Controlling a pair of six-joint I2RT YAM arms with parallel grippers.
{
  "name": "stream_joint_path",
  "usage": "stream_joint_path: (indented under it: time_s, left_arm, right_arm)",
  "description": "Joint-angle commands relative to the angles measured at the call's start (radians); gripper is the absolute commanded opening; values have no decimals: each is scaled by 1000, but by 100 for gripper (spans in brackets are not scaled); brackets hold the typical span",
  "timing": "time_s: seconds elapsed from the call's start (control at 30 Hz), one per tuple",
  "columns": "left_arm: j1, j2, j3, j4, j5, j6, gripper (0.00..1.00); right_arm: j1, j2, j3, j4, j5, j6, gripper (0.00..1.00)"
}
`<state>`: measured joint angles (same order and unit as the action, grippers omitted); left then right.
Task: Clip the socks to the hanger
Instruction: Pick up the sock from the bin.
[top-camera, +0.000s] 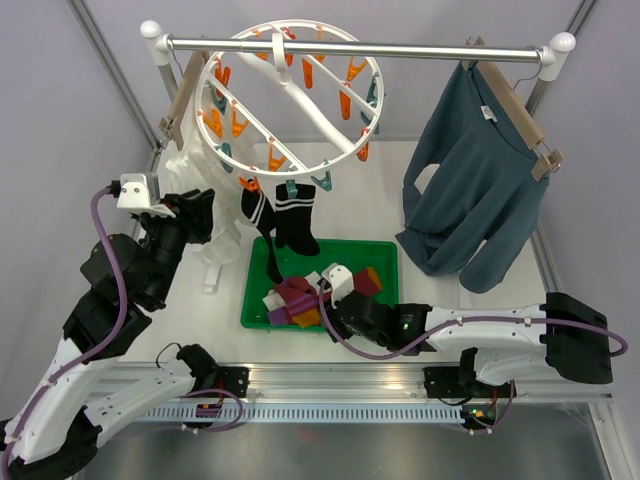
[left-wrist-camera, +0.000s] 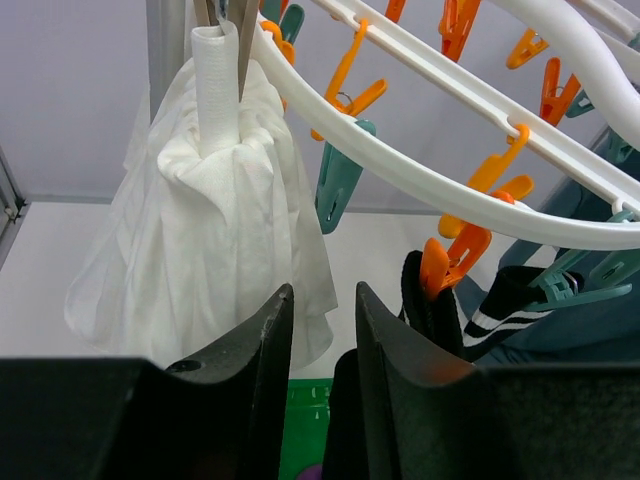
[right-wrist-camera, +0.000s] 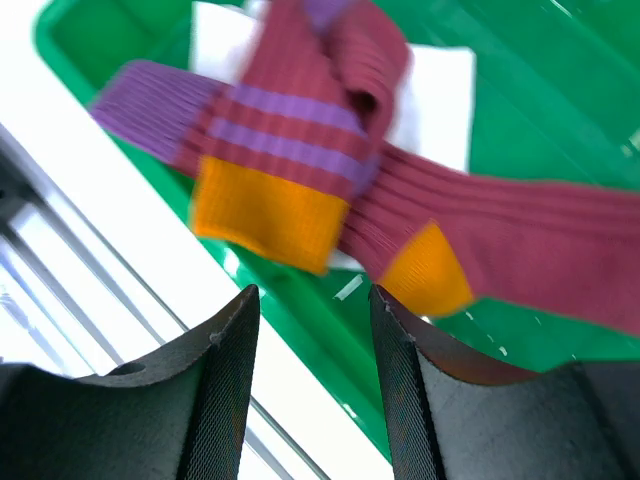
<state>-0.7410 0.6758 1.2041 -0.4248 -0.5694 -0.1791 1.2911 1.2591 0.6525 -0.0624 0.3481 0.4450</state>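
the round white plastic ring hanger (top-camera: 305, 110), hung with orange and teal clips, is hooked on the metal rail (top-camera: 400, 47) over the far-left part of the white table (top-camera: 380, 190). two black socks with white stripes (top-camera: 297, 215) dangle side by side from its near rim. the other socks lie in the green plastic tray (top-camera: 250, 290) at the middle of the table's near edge.

only the top view shows both arms at once. the left gripper (top-camera: 205, 218) is raised near the left edge, beside the white sheer garment (top-camera: 195, 170). the right gripper (top-camera: 322, 308) is low over the tray's near side. neither pair of jaws reads clearly there.

the left wrist view shows the left gripper (left-wrist-camera: 322, 300) with a narrow gap and nothing in it. the garment (left-wrist-camera: 210, 230) is ahead to its left. ahead to its right, an orange clip (left-wrist-camera: 450, 255) and a teal clip (left-wrist-camera: 585, 292) each pinch one of the black socks (left-wrist-camera: 495, 310).

the right wrist view, somewhat blurred, shows the right gripper (right-wrist-camera: 312, 300) parted and empty. it hovers over a maroon ribbed sock with purple stripes and orange patches (right-wrist-camera: 300, 140), which lies on a white piece of fabric (right-wrist-camera: 435, 90) in the tray (right-wrist-camera: 540, 90).

the tray's near rim runs just under the right fingers (right-wrist-camera: 225, 390), close to the table's near edge. bare table lies between the tray and the teal-blue shirt (top-camera: 480, 190) hanging toward the right edge.
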Motion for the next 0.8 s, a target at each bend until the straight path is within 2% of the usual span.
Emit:
stream_joint_path:
  time_s: [0.0, 0.33, 0.77]
  left_arm:
    - [3, -7, 0, -9, 34, -33, 37]
    - [3, -12, 0, -26, 71, -34, 39]
    - [3, -13, 0, -49, 120, -37, 40]
  right_arm:
    - [37, 51, 67, 90, 35, -69, 54]
    - [82, 212, 168, 131, 54, -138, 55]
    - [82, 301, 225, 108, 42, -141, 54]
